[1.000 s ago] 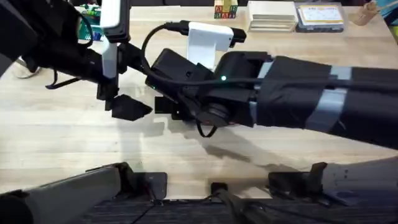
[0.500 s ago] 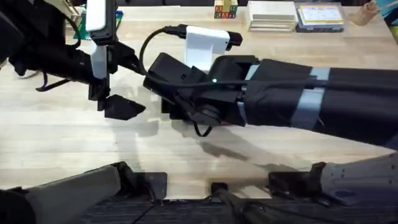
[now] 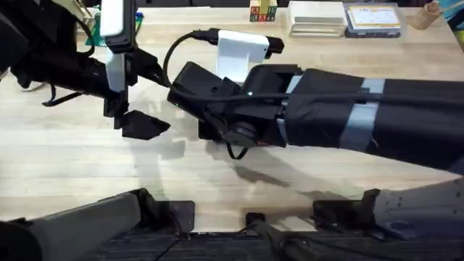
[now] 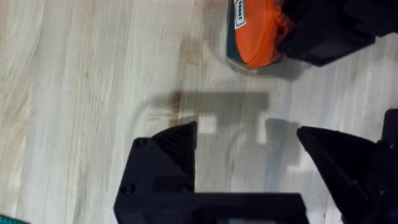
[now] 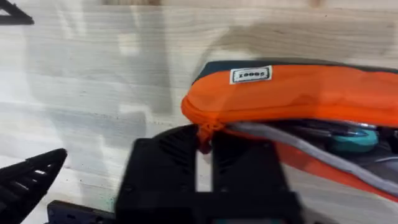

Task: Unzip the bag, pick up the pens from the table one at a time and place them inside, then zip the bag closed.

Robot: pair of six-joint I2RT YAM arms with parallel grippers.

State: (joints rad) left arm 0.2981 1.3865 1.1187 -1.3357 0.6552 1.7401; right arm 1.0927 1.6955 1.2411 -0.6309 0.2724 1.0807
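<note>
At the end of the orange fabric pencil pouch (image 5: 292, 102), right gripper (image 5: 205, 144) pinches the zipper pull, zip part-open, next a straight pull along; left gripper (image 4: 245, 140) gapes empty over the light wooden plank table (image 4: 74, 93).

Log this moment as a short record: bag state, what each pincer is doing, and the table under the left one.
bag: orange pouch lying on the table, zipper partly open, contents visible inside
right pincer: shut on the zipper pull at the bag's end
left pincer: open, holding nothing, beside the bag's end
table under left pincer: bare wood
pens: cannot tell
</note>
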